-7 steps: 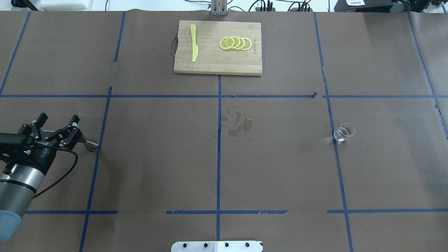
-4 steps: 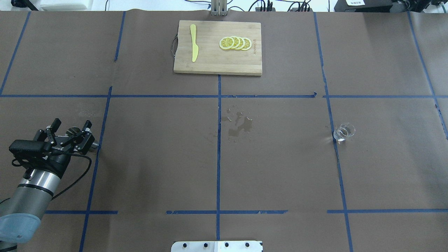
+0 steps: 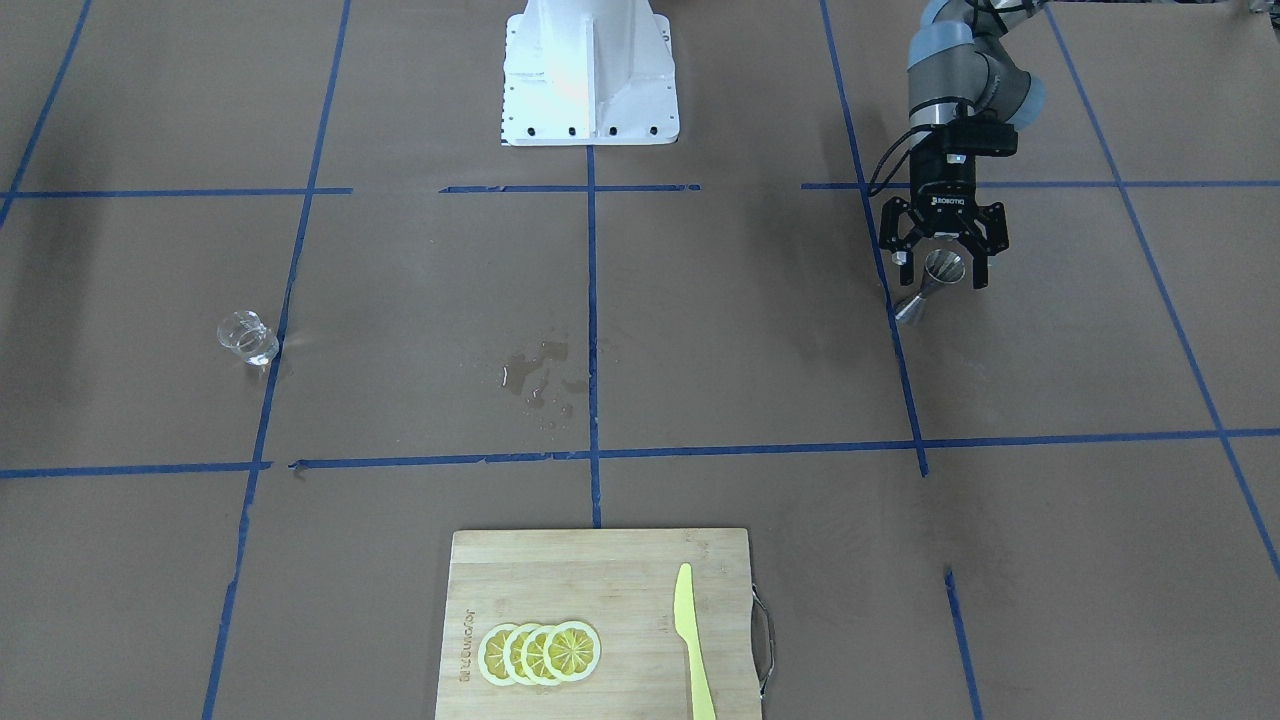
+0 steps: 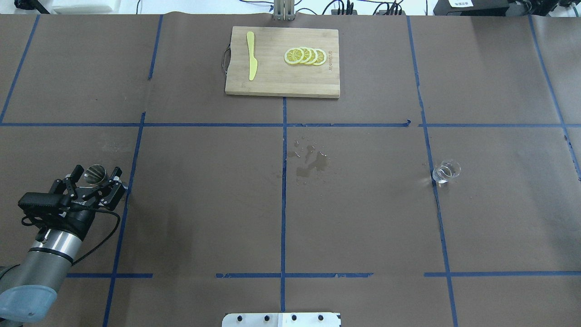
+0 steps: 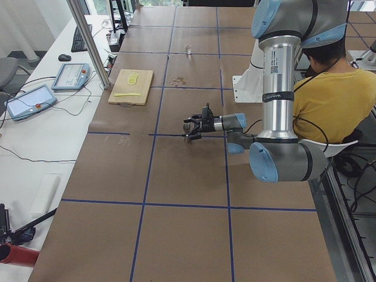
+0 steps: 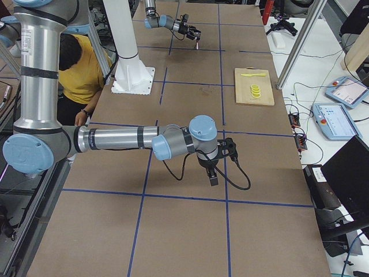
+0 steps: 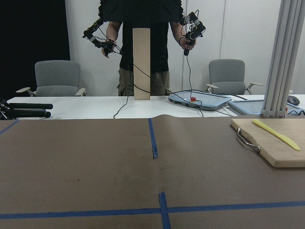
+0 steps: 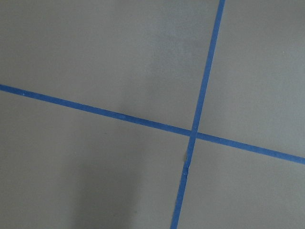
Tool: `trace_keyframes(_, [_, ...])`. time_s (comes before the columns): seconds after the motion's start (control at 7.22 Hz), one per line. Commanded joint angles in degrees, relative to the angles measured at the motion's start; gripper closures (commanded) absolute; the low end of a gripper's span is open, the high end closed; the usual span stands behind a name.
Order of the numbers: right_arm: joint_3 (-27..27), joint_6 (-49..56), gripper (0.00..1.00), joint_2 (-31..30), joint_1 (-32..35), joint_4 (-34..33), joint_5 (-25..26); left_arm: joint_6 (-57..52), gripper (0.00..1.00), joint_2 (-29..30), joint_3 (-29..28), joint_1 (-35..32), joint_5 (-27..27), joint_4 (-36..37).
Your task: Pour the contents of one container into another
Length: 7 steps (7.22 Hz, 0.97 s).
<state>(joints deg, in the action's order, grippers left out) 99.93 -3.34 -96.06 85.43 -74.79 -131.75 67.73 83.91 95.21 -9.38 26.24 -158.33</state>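
Observation:
The small clear glass cup (image 4: 446, 171) (image 3: 246, 336) stands upright on the robot's right side of the table, with no gripper near it. A steel jigger (image 4: 95, 172) (image 3: 942, 270) stands on the left side by a blue tape line. My left gripper (image 4: 95, 178) (image 3: 940, 262) is open, a finger on each side of the jigger's upper cup with gaps between. The right gripper (image 6: 214, 173) shows only in the exterior right view, pointing down over the table, and it is open. Its wrist view holds only brown paper and tape.
A wooden cutting board (image 4: 272, 81) with lemon slices (image 4: 305, 56) and a yellow knife (image 4: 251, 55) lies at the far centre. Spilled liquid (image 4: 311, 163) wets the paper mid-table. The robot's white base (image 3: 588, 70) sits at the near centre edge.
The left arm moved down and slightly sideways. Its open fingers, which were beside the jigger, now straddle the jigger's upper cup. The glass cup has not moved.

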Motion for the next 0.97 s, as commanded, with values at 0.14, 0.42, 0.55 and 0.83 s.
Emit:
trace_keyframes(0.14, [-0.08,0.00,0.00,0.00,0.00,0.00,0.00,0.56,0.00,0.20,-0.81,1.72,0.13,-0.48])
trace_keyframes(0.42, [-0.08,0.09,0.00,0.00,0.00,0.00,0.00,0.92,0.05,0.55,-3.53,1.99,0.04,-1.54])
trace_keyframes(0.55, [-0.08,0.00,0.00,0.00,0.00,0.00,0.00,0.92,0.07,0.64,-3.80,1.99,0.04,-1.54])
trace_keyframes(0.83, [0.01,0.00,0.00,0.00,0.00,0.00,0.00,0.92,0.27,0.82,-3.89,1.99,0.04,-1.63])
